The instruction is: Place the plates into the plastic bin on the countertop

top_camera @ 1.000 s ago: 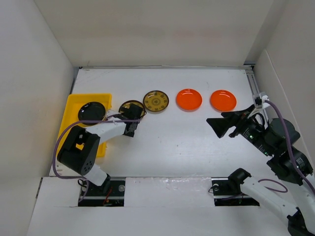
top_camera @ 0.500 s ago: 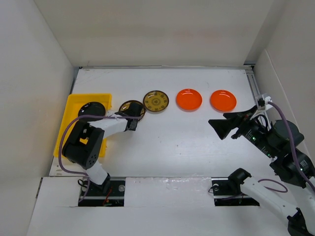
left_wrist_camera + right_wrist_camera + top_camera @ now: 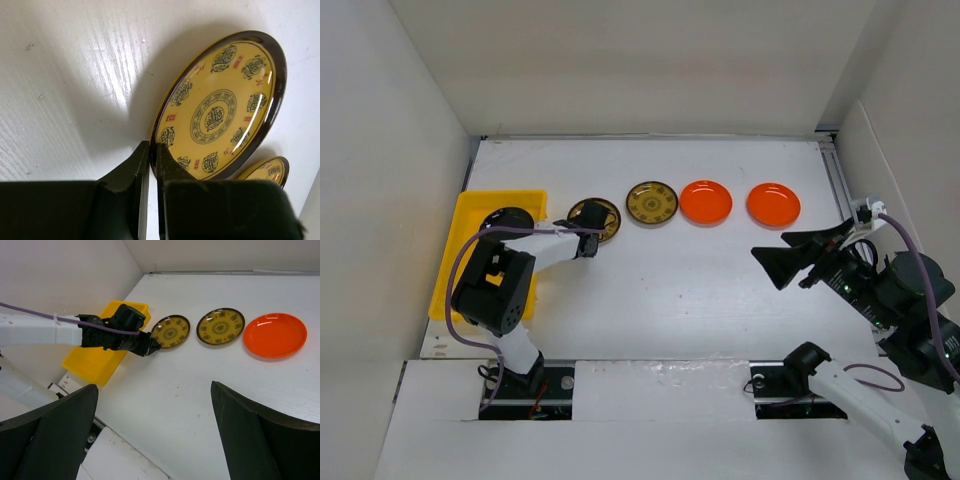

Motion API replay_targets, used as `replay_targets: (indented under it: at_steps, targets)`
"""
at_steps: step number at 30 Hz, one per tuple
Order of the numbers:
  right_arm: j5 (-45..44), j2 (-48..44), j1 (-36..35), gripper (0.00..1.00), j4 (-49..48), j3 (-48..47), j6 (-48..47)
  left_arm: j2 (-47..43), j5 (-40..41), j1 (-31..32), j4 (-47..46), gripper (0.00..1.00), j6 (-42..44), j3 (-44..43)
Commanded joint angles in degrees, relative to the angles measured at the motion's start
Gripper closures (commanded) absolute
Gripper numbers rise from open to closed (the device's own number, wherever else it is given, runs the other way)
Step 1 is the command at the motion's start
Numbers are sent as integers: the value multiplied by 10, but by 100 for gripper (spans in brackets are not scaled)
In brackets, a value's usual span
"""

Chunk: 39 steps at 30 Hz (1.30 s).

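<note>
My left gripper [image 3: 588, 241] is shut on the near rim of a brown-gold patterned plate [image 3: 596, 216] just right of the yellow plastic bin [image 3: 472, 213]. In the left wrist view both fingers [image 3: 170, 167] pinch that plate's dark edge [image 3: 220, 107]. A second brown-gold plate [image 3: 651, 203] lies beside it, then two orange plates [image 3: 705, 201] [image 3: 773, 204]. A black plate [image 3: 508, 216] lies in the bin, partly under my left arm. My right gripper [image 3: 790, 262] hangs open above the countertop [image 3: 680, 290] at the right, holding nothing.
White walls close in the countertop on the left, back and right. A metal rail [image 3: 838, 175] runs along the right edge. The bin's near half [image 3: 92, 362] shows bare yellow.
My left gripper has shut on the plate's rim. That plate and the second brown-gold plate have shifted a little to the right. The right arm has drawn slightly right.
</note>
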<state>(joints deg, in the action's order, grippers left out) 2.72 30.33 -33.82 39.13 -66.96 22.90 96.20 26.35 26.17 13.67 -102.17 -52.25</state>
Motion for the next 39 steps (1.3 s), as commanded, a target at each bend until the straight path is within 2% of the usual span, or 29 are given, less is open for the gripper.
replay_targets:
  at_steps: [1,4,5,9,10,12,14,16,17,19,20,22,24,28,36,38,39]
  targets:
    - [-8,-4,-4,0,-3,-25,-8,-9,40,-2,101,100,-25,-29]
    - [-8,-4,-4,0,2,-25,-14,-26,81,-2,120,100,4,-83]
    - [-13,-4,-4,0,2,-25,-14,-35,92,-2,128,100,39,-102]
    - [-22,-10,-4,0,8,-25,-14,-70,152,-2,222,100,56,-201]
    - [-22,-10,-4,0,9,-25,-14,-84,171,-2,222,100,68,-208]
    - [-27,-15,-4,0,16,-25,-19,-125,156,-29,192,100,116,-208]
    - [-27,-15,-4,0,16,-25,-19,-146,80,-104,168,100,184,-197]
    - [-27,-15,-4,0,16,-30,-19,-180,31,-161,141,100,213,-161]
    - [-27,-15,-4,0,16,-30,-19,-193,-2,-212,134,100,222,-145]
    - [-27,-15,-4,0,16,-30,-19,-237,-37,-262,96,100,250,-84]
    - [-27,-15,-4,0,16,-30,-19,-250,-73,-310,79,100,260,-63]
    - [-27,-15,-4,0,16,-30,-19,-266,-102,-350,55,100,290,-20]
    - [-21,-15,-4,0,16,-30,-24,-266,-119,-386,50,100,304,-13]
    - [-21,-15,-4,0,16,-30,-24,-232,-114,-393,48,100,333,-7]
    - [-11,-15,-4,0,10,-30,-24,-215,-98,-398,68,100,326,-1]
    - [-16,-15,-4,0,10,-30,-24,-224,-83,-398,73,89,321,-8]
    - [-16,-15,-4,0,10,-30,-24,-224,-82,-398,82,79,321,-19]
